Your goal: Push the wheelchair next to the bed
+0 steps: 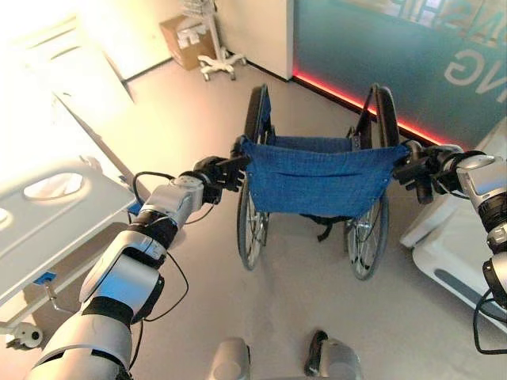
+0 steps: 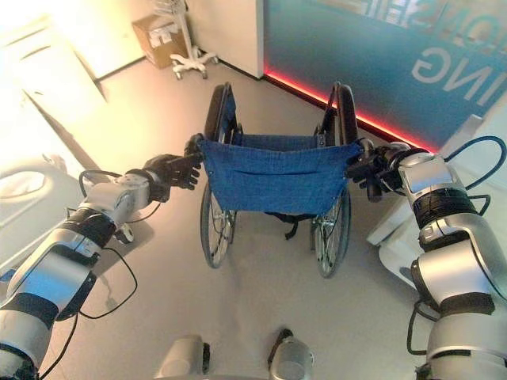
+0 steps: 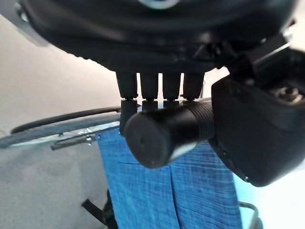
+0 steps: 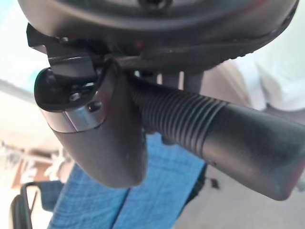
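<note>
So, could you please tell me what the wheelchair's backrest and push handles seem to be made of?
The backrest looks like woven blue fabric, matt: a thread weave and a stitched seam show in the wrist views, and it sags slightly. The left handle and right handle look like black rubber or soft plastic, ribbed, with a dull sheen. The left hand and right hand grip them.

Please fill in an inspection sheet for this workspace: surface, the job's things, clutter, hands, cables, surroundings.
Surface: grey floor, bare around the wheelchair.
Job's things: wheelchair with blue fabric backrest, upright, facing away from the robot; bed at the robot's left, apart from it.
Clutter: cardboard box and white wheeled stand by the far wall.
Hands: left hand curled round the left push handle; right hand curled round the right push handle.
Cables: black cables looping along both of the robot's arms.
Surroundings: teal wall panel with a red light strip at its base; white equipment at the right.
</note>
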Available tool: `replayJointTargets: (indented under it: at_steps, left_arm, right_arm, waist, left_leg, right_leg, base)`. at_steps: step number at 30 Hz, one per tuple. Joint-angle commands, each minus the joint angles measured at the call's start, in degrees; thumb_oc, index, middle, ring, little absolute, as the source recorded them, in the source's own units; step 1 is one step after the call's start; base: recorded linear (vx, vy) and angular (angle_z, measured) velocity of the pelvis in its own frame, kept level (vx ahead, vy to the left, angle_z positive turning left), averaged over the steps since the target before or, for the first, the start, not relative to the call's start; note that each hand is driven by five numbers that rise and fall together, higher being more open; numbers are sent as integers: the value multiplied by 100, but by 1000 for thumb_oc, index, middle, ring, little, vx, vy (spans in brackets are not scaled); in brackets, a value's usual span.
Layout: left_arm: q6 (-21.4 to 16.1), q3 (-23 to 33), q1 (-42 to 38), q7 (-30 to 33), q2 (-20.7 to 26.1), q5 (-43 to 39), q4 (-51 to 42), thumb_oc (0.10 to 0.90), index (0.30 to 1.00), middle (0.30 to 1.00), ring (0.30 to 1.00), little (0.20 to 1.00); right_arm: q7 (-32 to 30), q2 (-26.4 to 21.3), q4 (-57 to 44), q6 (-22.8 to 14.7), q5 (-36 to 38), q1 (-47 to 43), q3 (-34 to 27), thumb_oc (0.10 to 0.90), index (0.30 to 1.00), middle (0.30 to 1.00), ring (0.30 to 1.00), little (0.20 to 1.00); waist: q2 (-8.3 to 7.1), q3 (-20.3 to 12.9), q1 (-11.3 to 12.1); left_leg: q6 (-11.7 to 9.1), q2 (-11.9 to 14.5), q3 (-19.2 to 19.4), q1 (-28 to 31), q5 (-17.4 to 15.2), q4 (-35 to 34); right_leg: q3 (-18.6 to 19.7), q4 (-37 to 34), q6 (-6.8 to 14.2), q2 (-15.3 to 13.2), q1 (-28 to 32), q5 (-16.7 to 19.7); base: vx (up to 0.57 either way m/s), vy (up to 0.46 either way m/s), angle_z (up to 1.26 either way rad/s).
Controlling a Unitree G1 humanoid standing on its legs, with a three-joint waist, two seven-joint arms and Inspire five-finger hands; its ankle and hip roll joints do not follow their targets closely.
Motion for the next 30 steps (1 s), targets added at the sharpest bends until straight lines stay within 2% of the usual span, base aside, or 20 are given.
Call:
replayJointTargets:
  at_steps: [1, 4, 5, 7, 8, 11, 13, 14, 15, 16, 17, 18, 19, 20, 21, 22, 24, 26, 28, 30]
  left_arm:
    - [-490, 317, -113, 404, 715, 193, 21, 400, 300, 300, 300, 300]
    - [-566, 357, -58, 321, 687, 275, 68, 400, 300, 300, 300, 300]
    - [-601, 361, 15, 337, 685, 297, 35, 400, 300, 300, 300, 300]
    - [-610, 376, 71, 382, 686, 293, 7, 400, 300, 300, 300, 300]
    - [-609, 468, 211, 315, 791, 308, -69, 400, 300, 300, 300, 300]
    - [-519, 585, 329, 230, 934, 289, -174, 400, 300, 300, 300, 300]
    - [-468, 637, 382, 183, 1001, 261, -212, 400, 300, 300, 300, 300]
    - [-420, 780, 524, 41, 1135, 405, -211, 400, 300, 300, 300, 300]
    - [-417, 794, 530, 24, 1152, 437, -200, 400, 300, 300, 300, 300]
    - [-448, 832, 542, -13, 1165, 522, -125, 400, 300, 300, 300, 300]
    - [-448, 833, 542, -24, 1169, 533, -121, 400, 300, 300, 300, 300]
    - [-452, 836, 521, -61, 1178, 593, -104, 400, 300, 300, 300, 300]
    - [-467, 812, 409, -163, 1217, 725, -78, 400, 300, 300, 300, 300]
    - [-466, 812, 382, -180, 1218, 774, -74, 400, 300, 300, 300, 300]
    - [-484, 778, 348, -152, 1203, 762, -57, 400, 300, 300, 300, 300]
    - [-490, 784, 347, -163, 1190, 791, -43, 400, 300, 300, 300, 300]
    - [-547, 734, 339, -192, 1148, 863, 29, 400, 300, 300, 300, 300]
    - [-606, 684, 308, -147, 1027, 863, 119, 400, 300, 300, 300, 300]
    - [-595, 654, 210, -127, 948, 871, 191, 400, 300, 300, 300, 300]
    - [-591, 660, 118, -160, 916, 983, 241, 400, 300, 300, 300, 300]
  right_arm:
    - [789, 456, -592, -1543, -633, -798, 704, 400, 300, 300, 300, 300]
    - [761, 536, -475, -1552, -760, -829, 632, 400, 300, 300, 300, 300]
    - [739, 554, -505, -1532, -785, -788, 602, 400, 300, 300, 300, 300]
    - [736, 569, -545, -1520, -818, -747, 589, 400, 300, 300, 300, 300]
    - [782, 530, -596, -1569, -806, -695, 602, 400, 300, 300, 300, 300]
    - [927, 471, -531, -1704, -770, -670, 561, 400, 300, 300, 300, 300]
    - [1043, 459, -468, -1773, -824, -670, 546, 400, 300, 300, 300, 300]
    - [1169, 582, -214, -1944, -958, -665, 471, 400, 300, 300, 300, 300]
    - [1178, 611, -168, -1976, -977, -665, 455, 400, 300, 300, 300, 300]
    - [1141, 758, -7, -2069, -1029, -603, 355, 400, 300, 300, 300, 300]
    - [1133, 770, 2, -2075, -1032, -592, 343, 400, 300, 300, 300, 300]
    - [1067, 808, 17, -2056, -1000, -564, 316, 400, 300, 300, 300, 300]
    - [919, 845, -9, -2032, -985, -494, 263, 400, 300, 300, 300, 300]
    - [886, 850, -21, -2029, -966, -465, 240, 400, 300, 300, 300, 300]
    - [835, 851, -59, -2033, -941, -411, 192, 400, 300, 300, 300, 300]
    - [852, 818, -92, -2053, -940, -371, 167, 400, 300, 300, 300, 300]
    - [830, 768, -167, -2106, -956, -258, 105, 400, 300, 300, 300, 300]
    - [812, 771, -207, -2148, -1015, -221, 78, 400, 300, 300, 300, 300]
    - [765, 859, -171, -2157, -1025, -272, 52, 400, 300, 300, 300, 300]
    - [719, 919, -182, -2156, -1024, -350, 5, 400, 300, 300, 300, 300]
  waist:
    - [-261, -493, 376]
    - [-195, -393, 511]
    - [-135, -358, 634]
    - [-108, -346, 711]
    - [-22, -337, 884]
    - [32, -358, 1013]
    - [30, -368, 1069]
    - [49, -461, 1283]
    - [46, -467, 1314]
    - [-20, -483, 1454]
    - [-38, -490, 1468]
    - [-118, -507, 1529]
    - [-297, -541, 1660]
    - [-341, -550, 1692]
    - [-426, -555, 1705]
    - [-460, -562, 1699]
    - [-543, -598, 1661]
    - [-539, -669, 1549]
    - [-504, -684, 1482]
    - [-492, -655, 1463]
  left_leg:
    - [113, -196, 634, 350, -211, -804]
    - [70, -346, 885, 269, 95, -2030]
    - [12, -429, 842, -31, 432, -2726]
    - [-24, -467, 799, -152, 681, -3038]
    - [-111, -385, 765, -454, 1247, -3708]
    - [-187, -346, 869, -535, 1523, -4022]
    - [-200, -386, 922, -534, 1527, -4089]
    - [-23, -504, 876, -477, 1220, -3985]
    - [9, -513, 858, -466, 1165, -3967]
    - [206, -580, 791, -495, 808, -3645]
    - [229, -588, 795, -508, 764, -3600]
    - [344, -639, 776, -545, 583, -3444]
    - [548, -753, 747, -579, 298, -3202]
    - [604, -790, 738, -573, 240, -3166]
    - [714, -906, 699, -544, 156, -3117]
    - [788, -974, 675, -523, 100, -3088]
    - [997, -1205, 625, -405, -48, -3097]
    - [1171, -1331, 619, -161, -216, -3198]
    - [1224, -1318, 680, 0, -325, -3226]
    - [1197, -1255, 679, 72, -366, -3221]
  right_leg:
    - [423, -661, 254, 194, 248, 641]
    - [461, -841, 229, 436, 628, 538]
    - [517, -942, 214, 597, 806, 489]
    - [549, -1005, 197, 674, 882, 490]
    - [648, -1097, 132, 880, 1121, 393]
    - [628, -1013, 31, 1010, 1302, 135]
    - [615, -908, -9, 1021, 1359, -33]
    - [528, -567, -24, 987, 1409, -345]
    - [521, -496, -28, 971, 1410, -398]
    - [492, -191, 6, 845, 1450, -604]
    - [491, -155, 19, 824, 1448, -627]
    - [473, -27, 84, 746, 1466, -679]
    - [288, 374, 264, 520, 1540, -617]
    - [235, 541, 343, 425, 1557, -566]
    - [204, 802, 528, 286, 1540, -292]
    - [221, 1038, 610, 199, 1545, -66]
    - [391, 1770, 933, -51, 1427, 849]
    - [607, 2443, 1141, -152, 1158, 1436]
    - [510, 2389, 1097, -366, 982, 1444]
    - [394, 1998, 1027, -477, 941, 1314]
  base:
    - [371, -26, -9]
    - [374, -2, 24]
    - [425, -6, 23]
    - [424, -1, 4]
    - [518, 13, -23]
    - [402, 29, -54]
    - [432, 73, -76]
    - [441, 104, -30]
    - [703, 167, -41]
    - [337, 82, -46]
    - [364, 87, -62]
    - [265, 76, -45]
    - [302, 105, -19]
    - [332, 164, 22]
    - [231, 166, 39]
    - [295, 243, 48]
    - [300, 270, 59]
    - [296, 222, 63]
    - [260, 65, 81]
    - [216, -112, 15]
